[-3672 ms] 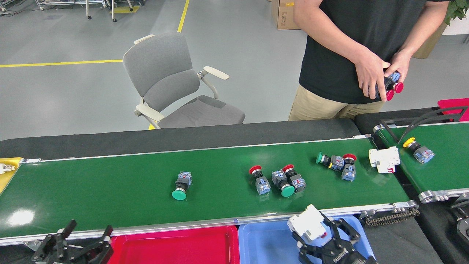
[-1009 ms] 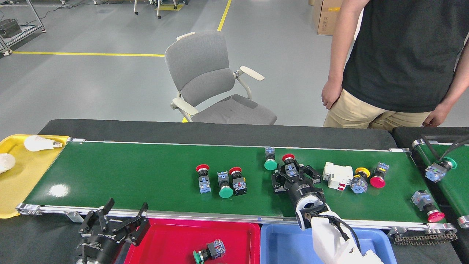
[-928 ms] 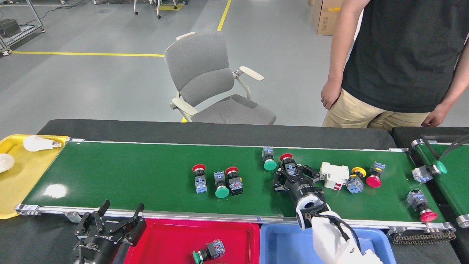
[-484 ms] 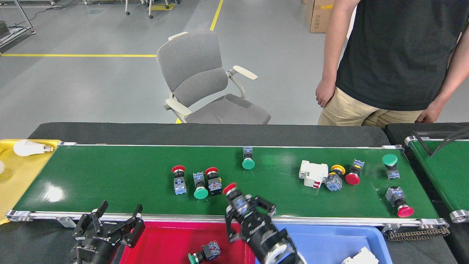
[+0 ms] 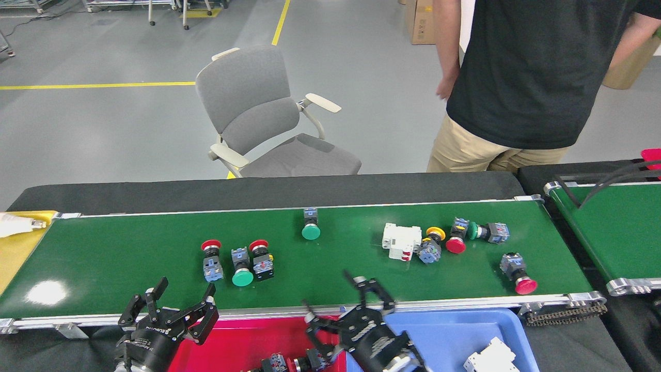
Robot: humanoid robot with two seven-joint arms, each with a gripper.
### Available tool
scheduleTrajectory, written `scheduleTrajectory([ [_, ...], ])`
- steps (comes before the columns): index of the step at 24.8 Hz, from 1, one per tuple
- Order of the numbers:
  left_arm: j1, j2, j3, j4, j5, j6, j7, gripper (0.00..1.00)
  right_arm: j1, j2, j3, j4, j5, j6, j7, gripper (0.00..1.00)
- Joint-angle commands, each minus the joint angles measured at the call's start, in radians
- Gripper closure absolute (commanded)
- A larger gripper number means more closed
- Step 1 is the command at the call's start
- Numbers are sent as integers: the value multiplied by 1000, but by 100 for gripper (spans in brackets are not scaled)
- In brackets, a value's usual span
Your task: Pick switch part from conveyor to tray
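Note:
The conveyor [image 5: 129, 258] is the long green belt across the middle of the head view. Several switch parts lie on it: a red-capped one [image 5: 211, 256], a green-capped one [image 5: 241, 266] and another red one [image 5: 261, 253] at the left, and a green one [image 5: 311, 225] further back. More are clustered at the right [image 5: 456, 237]. The red tray [image 5: 248, 342] sits below the belt's front rail and holds two switch parts [image 5: 289, 363]. My right gripper [image 5: 343, 307] hangs open just above that tray's right end, empty. My left gripper [image 5: 173, 305] is open at the tray's left end.
A blue tray [image 5: 454, 336] to the right holds a white breaker [image 5: 490, 356]; another breaker [image 5: 402, 241] lies on the belt. A person in a black shirt [image 5: 516, 77] stands behind, beside a grey chair [image 5: 258, 119]. A second green belt [image 5: 609, 227] is at far right and a yellow tray [image 5: 13, 253] at far left.
My right gripper was shut on a red-capped switch part at the belt's front edge; now it is open over the red tray, which holds a second part. The belt's parts have shifted left.

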Motion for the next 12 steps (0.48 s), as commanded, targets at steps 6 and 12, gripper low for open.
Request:
scheduleTrajectory([
  [6, -24, 8, 81, 92, -3, 28, 5, 0, 117, 52, -255, -15, -35, 26, -63, 0],
  [12, -146, 10, 94, 230, -3, 35, 8, 0, 7, 40, -246, 31, -27, 80, 126, 0],
])
